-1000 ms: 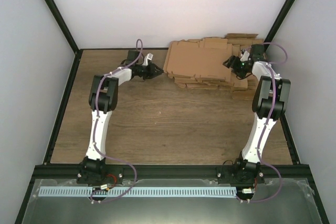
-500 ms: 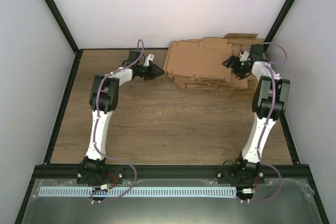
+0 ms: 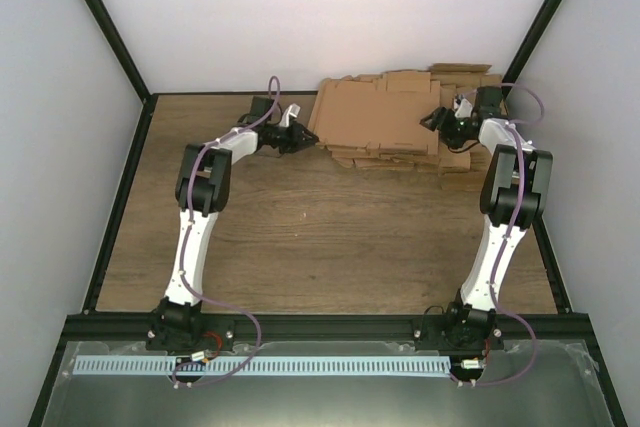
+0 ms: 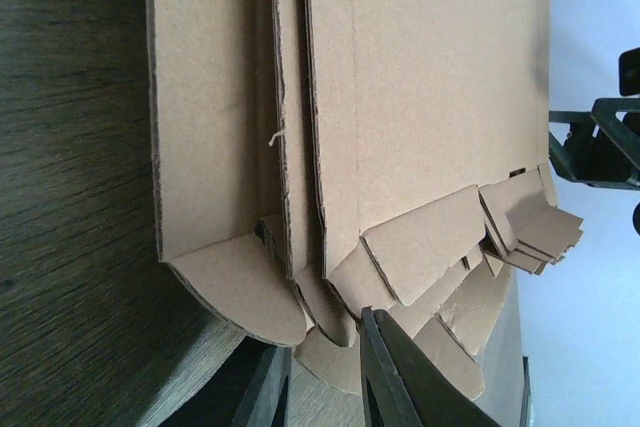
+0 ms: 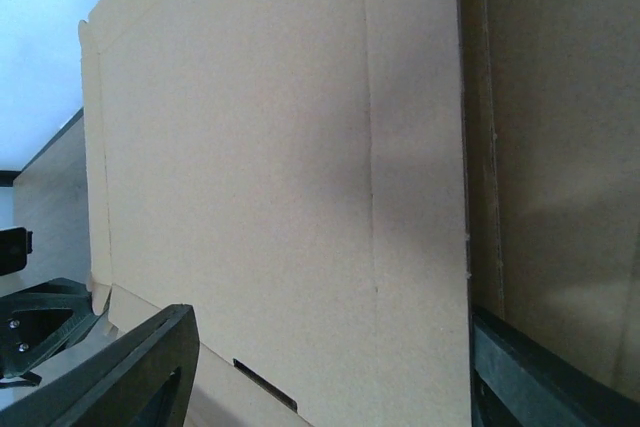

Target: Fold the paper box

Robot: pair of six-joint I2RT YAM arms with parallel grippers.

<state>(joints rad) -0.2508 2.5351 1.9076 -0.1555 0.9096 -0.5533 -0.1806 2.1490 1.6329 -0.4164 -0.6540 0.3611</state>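
Observation:
The paper box (image 3: 375, 115) is a flat, creased brown sheet lying on top of a pile of cardboard blanks (image 3: 400, 157) at the back of the table. My left gripper (image 3: 305, 139) sits low at the pile's left edge, jaws a little apart. In the left wrist view, rounded flap ends (image 4: 245, 292) hang just in front of the left gripper (image 4: 325, 332), ungripped. My right gripper (image 3: 435, 119) hovers over the sheet's right end. The right wrist view shows the right gripper (image 5: 330, 315) open wide, with the sheet (image 5: 280, 167) spanning the gap between its fingers.
The pile fills the back right of the wooden table (image 3: 320, 237), up against the white back wall. Black frame rails (image 3: 120, 207) run along the table's sides. The lower blanks stick out as stepped edges (image 4: 215, 127) toward my left gripper.
My left gripper has moved right, up to the pile's left edge. The top sheet has shifted slightly left. The right gripper stays over the sheet's right end.

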